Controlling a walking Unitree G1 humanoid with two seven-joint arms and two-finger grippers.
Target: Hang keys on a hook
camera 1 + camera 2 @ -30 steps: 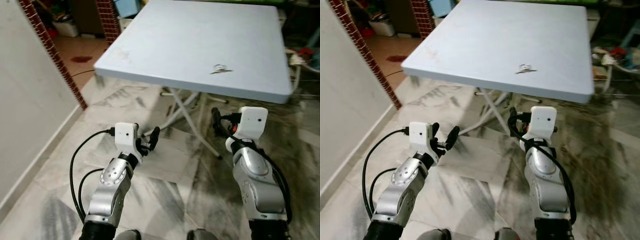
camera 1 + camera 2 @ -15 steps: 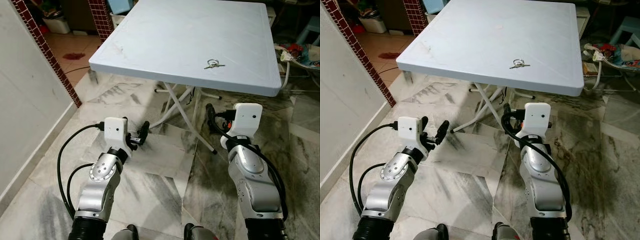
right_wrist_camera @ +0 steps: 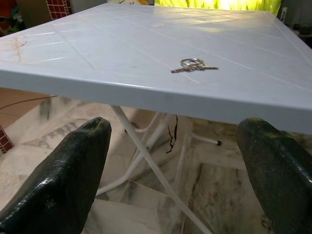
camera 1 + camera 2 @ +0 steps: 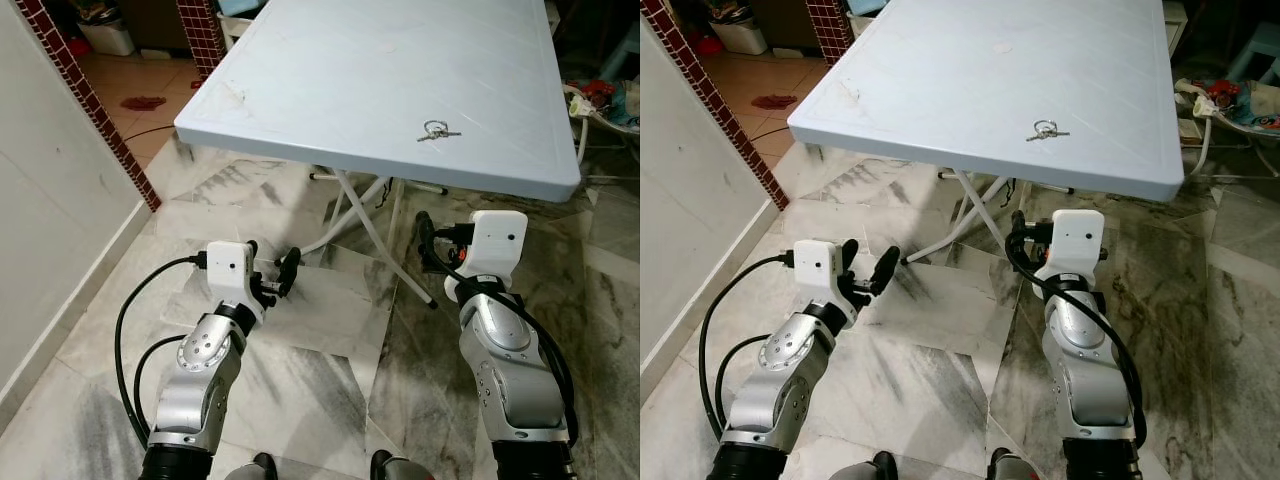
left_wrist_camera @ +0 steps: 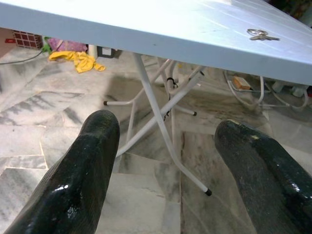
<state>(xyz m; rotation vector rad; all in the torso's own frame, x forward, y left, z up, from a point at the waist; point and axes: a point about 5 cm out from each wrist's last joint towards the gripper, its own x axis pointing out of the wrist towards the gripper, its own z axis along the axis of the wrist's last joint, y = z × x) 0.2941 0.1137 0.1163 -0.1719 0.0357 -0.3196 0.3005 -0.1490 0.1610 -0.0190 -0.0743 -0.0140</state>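
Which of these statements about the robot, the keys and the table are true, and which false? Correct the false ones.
1. The keys lie on the light blue folding table. True.
2. The right gripper holds the keys. False: its jaws are open and empty, just short of the table's edge.
3. The left gripper has its jaws open. True.
4. The keys lie near the table's left edge. False: they lie toward its right side, ahead of the right gripper.
5. The floor is carpeted. False: it is marbled tile.
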